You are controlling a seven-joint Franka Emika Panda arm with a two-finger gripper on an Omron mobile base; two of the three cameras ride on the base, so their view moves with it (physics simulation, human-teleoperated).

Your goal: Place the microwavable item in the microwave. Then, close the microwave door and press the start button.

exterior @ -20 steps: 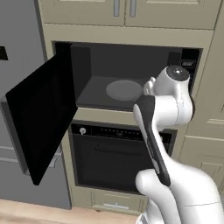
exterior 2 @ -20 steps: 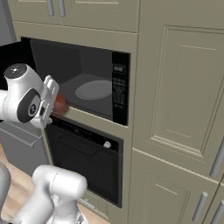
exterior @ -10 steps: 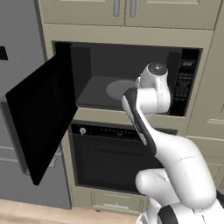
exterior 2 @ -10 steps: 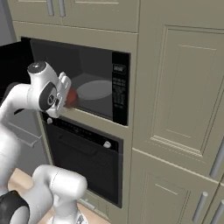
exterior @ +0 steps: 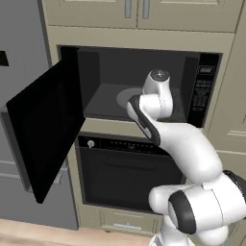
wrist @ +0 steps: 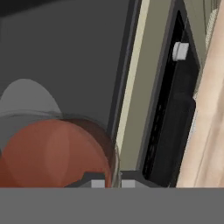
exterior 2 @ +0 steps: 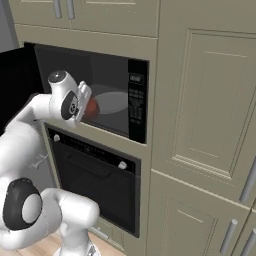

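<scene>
The microwavable item [exterior 2: 92,107], a small reddish-brown cylinder, sits in my gripper [exterior 2: 86,106], which is shut on it. It hangs at the mouth of the open microwave [exterior: 144,62], low over the grey floor. In the hand view the microwavable item [wrist: 57,153] looms large above the finger tips of the gripper [wrist: 109,180], with the round turntable [wrist: 26,100] just behind it. From the left base view my white arm covers part of the turntable [exterior: 126,95]. The microwave door [exterior: 43,139] stands swung out to the left. The keypad panel [exterior 2: 136,100] is at the right of the cavity.
Below the microwave is a black oven [exterior: 125,168] with a white knob [wrist: 180,51] and a horizontal handle. Beige cabinet doors [exterior 2: 210,100] stand to the right and above. A grey fridge front [exterior: 19,48] is behind the open door at the left.
My arm has stretched forward and carried the item further into the microwave's opening. The door and the rest have stayed put.
</scene>
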